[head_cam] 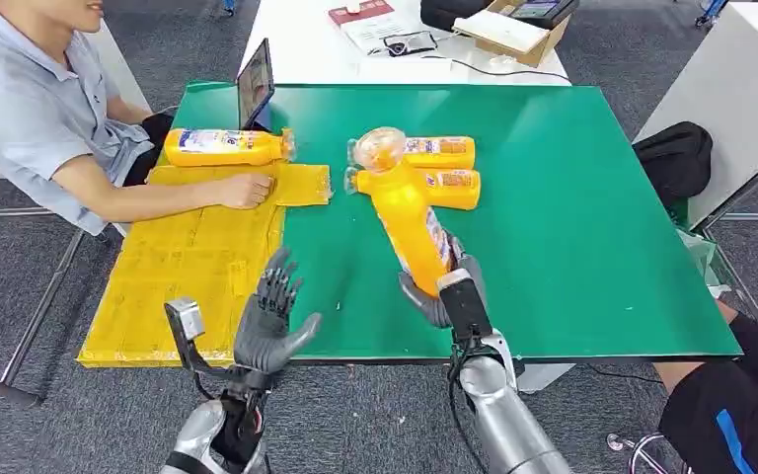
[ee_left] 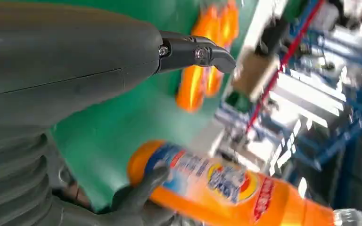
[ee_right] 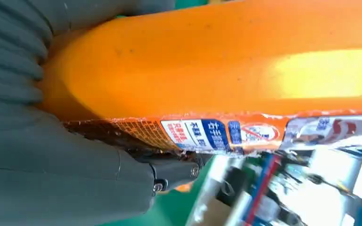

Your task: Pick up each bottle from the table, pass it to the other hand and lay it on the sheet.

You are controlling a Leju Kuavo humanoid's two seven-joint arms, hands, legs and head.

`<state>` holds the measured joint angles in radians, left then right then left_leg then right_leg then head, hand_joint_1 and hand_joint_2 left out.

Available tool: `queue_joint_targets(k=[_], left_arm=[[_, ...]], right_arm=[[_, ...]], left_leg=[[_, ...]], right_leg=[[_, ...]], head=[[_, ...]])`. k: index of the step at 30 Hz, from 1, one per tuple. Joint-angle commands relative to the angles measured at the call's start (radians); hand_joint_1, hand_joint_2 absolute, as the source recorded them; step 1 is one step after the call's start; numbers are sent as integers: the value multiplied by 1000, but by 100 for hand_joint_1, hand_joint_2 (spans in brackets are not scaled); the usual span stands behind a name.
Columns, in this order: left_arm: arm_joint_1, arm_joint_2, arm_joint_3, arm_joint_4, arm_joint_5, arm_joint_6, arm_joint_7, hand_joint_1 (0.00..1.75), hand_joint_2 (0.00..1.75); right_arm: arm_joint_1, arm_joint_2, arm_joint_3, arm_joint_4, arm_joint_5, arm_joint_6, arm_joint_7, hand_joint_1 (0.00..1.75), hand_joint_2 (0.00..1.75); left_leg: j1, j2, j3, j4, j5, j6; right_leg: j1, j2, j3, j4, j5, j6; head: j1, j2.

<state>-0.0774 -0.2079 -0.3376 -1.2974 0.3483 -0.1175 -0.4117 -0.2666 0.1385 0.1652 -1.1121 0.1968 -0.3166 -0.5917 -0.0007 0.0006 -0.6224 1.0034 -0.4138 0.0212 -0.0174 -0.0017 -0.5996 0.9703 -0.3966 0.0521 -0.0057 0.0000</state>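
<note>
Head view: four bottles, one (head_cam: 410,222) in right robot hand (head_cam: 444,291).

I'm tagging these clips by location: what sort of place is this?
Probably a lab or office set up for robot trials: a green table with bottles staged on it, a person seated beside it, and a white desk behind holding a box.

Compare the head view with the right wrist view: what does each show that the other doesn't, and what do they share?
Head view alone: the open left hand over the table edge, the yellow sheet with one bottle on it, a seated person's hand on the sheet, and two more bottles lying on the green table. Right wrist view alone: the held bottle's label print close up. Both: the right hand gripping the orange bottle.
</note>
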Motion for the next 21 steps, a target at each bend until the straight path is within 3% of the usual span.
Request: queue_joint_targets(k=[1,9,11,15,21], left_arm=[[50,28,-130,-98,-161,32,-96,0,175],[27,25,-130,-112,-144,25,-100,0,175],[7,20,-120,-102,-140,38,-106,0,175],[-55,-8,-120,-64,-60,42,-67,0,175],[-67,-11,-150,-20,-6,19,-12,0,175]], right_arm=[[27,6,99,-8,71,-35,-80,175,175],[17,16,161,46,145,-62,-80,175,175],[14,0,234,66,220,-56,-106,175,175],[14,-70,496,76,283,-189,-106,175,175],[0,-79,570,94,271,-214,-106,175,175]], left_leg=[[1,1,4,0,-3,-1],[1,-1,4,0,-2,-1],[1,-2,5,0,-3,-1],[2,-1,5,0,-3,-1],[1,-4,5,-1,-2,-1]], right_leg=[[1,1,4,0,-2,-2],[1,0,4,-1,-2,-2],[1,-1,4,0,-3,-3],[2,0,5,-1,-3,-2],[1,-3,6,-2,-2,-2]], head=[[0,0],[0,0],[0,0],[0,0],[-1,0]])
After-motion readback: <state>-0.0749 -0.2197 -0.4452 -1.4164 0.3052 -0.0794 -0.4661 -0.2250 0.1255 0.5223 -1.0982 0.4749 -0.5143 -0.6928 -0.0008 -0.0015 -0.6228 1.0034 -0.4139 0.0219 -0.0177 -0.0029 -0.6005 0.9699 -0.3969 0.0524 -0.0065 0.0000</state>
